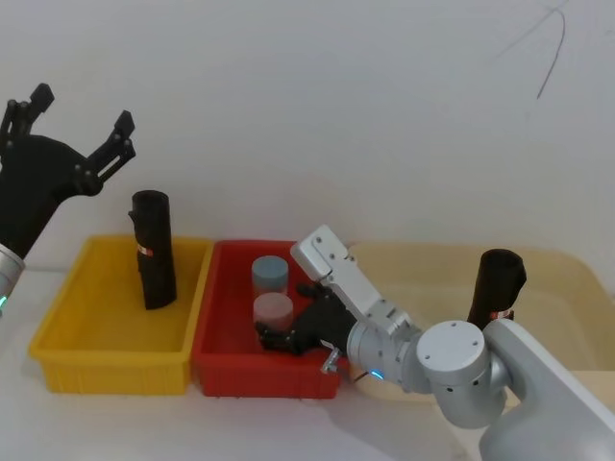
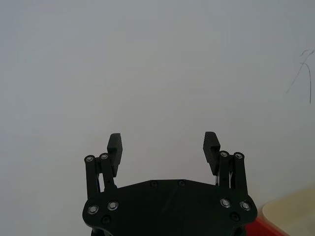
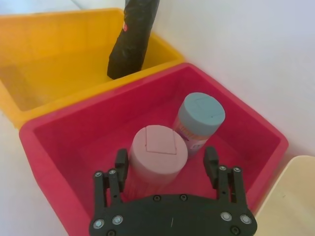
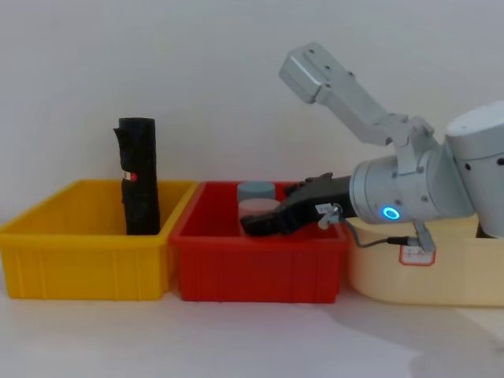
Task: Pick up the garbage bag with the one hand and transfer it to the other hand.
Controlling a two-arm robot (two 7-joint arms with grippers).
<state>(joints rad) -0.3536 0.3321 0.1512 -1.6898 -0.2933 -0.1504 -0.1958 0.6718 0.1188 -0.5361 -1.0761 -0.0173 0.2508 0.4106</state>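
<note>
Right gripper (image 3: 167,164), on the blue-ringed arm, is reaching into the red bin (image 1: 213,331) with fingers spread on either side of a pink-lidded canister (image 3: 156,152); a blue-lidded canister (image 3: 199,115) is standing just behind it. This placement looks aimed at the canister, not the bag. Left gripper (image 1: 82,113) is hanging raised and spread, well left of the red bin. Garbage bag (image 1: 154,250) is standing upright in the yellow bin (image 1: 67,327) beside the red bin, untouched. Another black roll (image 1: 495,283) is standing in the beige bin (image 1: 567,288) on the opposite side. A white table and plain white wall are surrounding everything.
</note>
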